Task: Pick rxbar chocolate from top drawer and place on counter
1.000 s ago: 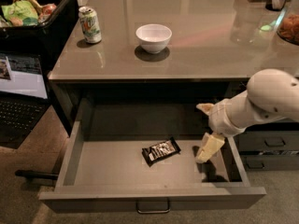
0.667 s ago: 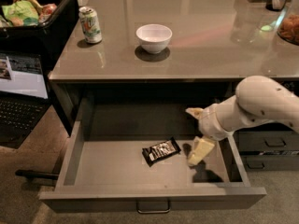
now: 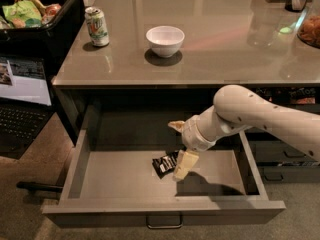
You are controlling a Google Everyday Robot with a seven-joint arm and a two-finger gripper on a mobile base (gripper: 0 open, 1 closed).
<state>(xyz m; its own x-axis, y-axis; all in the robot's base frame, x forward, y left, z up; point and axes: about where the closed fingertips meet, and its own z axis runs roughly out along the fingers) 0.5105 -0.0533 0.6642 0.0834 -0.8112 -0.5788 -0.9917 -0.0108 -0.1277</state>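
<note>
The counter [image 3: 225, 49], a glossy grey-brown tabletop, fills the upper half of the view, its near edge running straight across above the top drawer [image 3: 120, 181]. The drawer is pulled fully out below that near edge, with its smooth grey floor exposed and a thin metal handle [image 3: 164, 223] on its front panel. The robot's white arm [image 3: 270, 116] enters from the right, passes under the near edge of the tabletop and slants down into the drawer. Beyond the left edge stands a black bin [image 3: 47, 29] holding assorted packets, and an open laptop [image 3: 22, 96] sits lower beside it. A white bowl [image 3: 165, 39] rests on the counter left of centre, set back from the near edge. A green-and-white drink can [image 3: 97, 27] stands upright close to the left edge, apart from the bowl. The gripper [image 3: 174, 150] hangs inside the drawer right of its middle with its two cream fingers spread wide: one finger [image 3: 176, 125] points toward the drawer's back wall, and the other reaches down to the floor. The rxbar chocolate [image 3: 164, 164] lies flat on the drawer floor, not grasped. Its right end lies under the lower finger, which appears to touch it, though contact cannot be confirmed.
</note>
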